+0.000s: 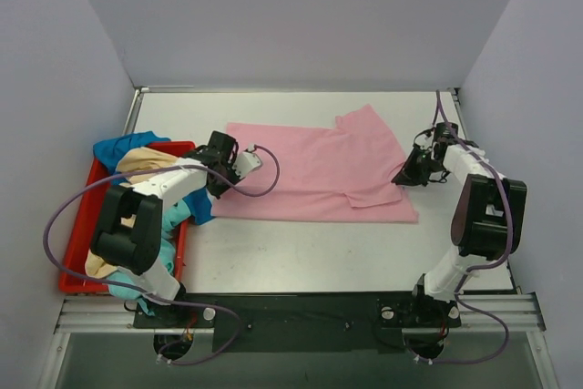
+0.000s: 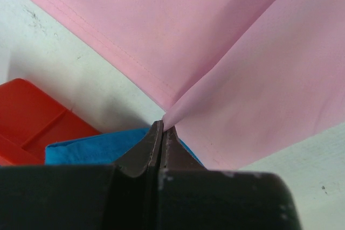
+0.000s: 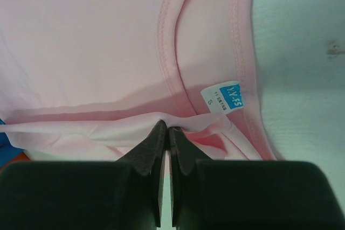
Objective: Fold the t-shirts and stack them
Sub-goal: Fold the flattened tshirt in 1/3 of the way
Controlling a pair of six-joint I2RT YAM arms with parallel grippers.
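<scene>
A light pink t-shirt (image 1: 314,175) lies spread across the middle of the table, one sleeve pointing to the far right. My left gripper (image 1: 221,175) is shut on the shirt's left edge; the left wrist view shows the pink cloth (image 2: 226,63) pinched at the fingertips. My right gripper (image 1: 406,175) is shut on the shirt's right edge by the collar; the right wrist view shows the pink cloth (image 3: 108,47) and its neck label (image 3: 225,98). A blue t-shirt (image 1: 123,146), a cream-yellow t-shirt (image 1: 146,163) and a teal t-shirt (image 1: 173,218) lie heaped in the tray.
A red plastic tray (image 1: 82,225) stands at the left edge of the table, with shirts hanging over its rim. Grey walls close the table on the left, back and right. A purple cable (image 1: 264,175) loops over the shirt's left part.
</scene>
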